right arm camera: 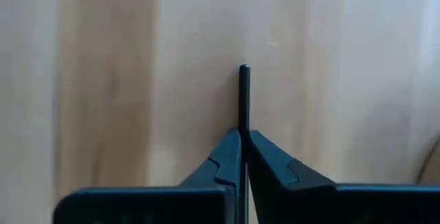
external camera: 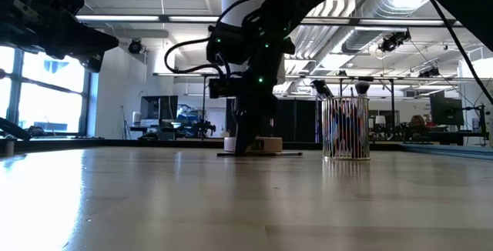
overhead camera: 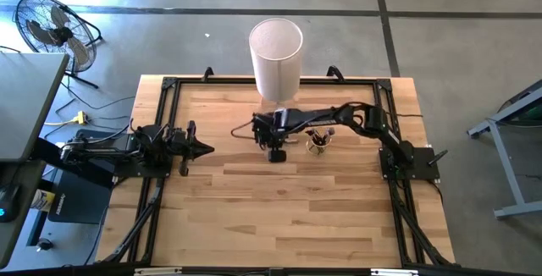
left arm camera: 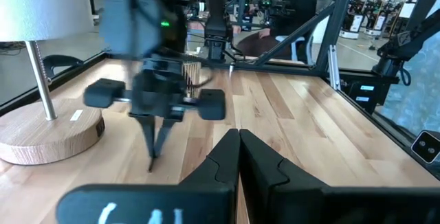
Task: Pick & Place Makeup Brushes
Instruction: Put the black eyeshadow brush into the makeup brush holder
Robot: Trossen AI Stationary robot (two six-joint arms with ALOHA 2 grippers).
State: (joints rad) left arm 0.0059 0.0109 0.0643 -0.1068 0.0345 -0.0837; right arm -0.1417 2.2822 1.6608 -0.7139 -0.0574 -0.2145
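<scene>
The right gripper (right arm camera: 242, 148) points down at the table (overhead camera: 279, 217) just beside the cup (overhead camera: 319, 143), fingers clenched on a thin dark brush (right arm camera: 244, 93) lying flat on the wood. More brushes (external camera: 343, 89) stand in the cup. The left gripper (left arm camera: 239, 155), well apart from the cup, waits with fingers pressed together, empty.

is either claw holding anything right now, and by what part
The right claw is shut on a thin dark makeup brush lying on the wooden table, pinching its handle short of one end. The left claw is shut and holds nothing.
</scene>
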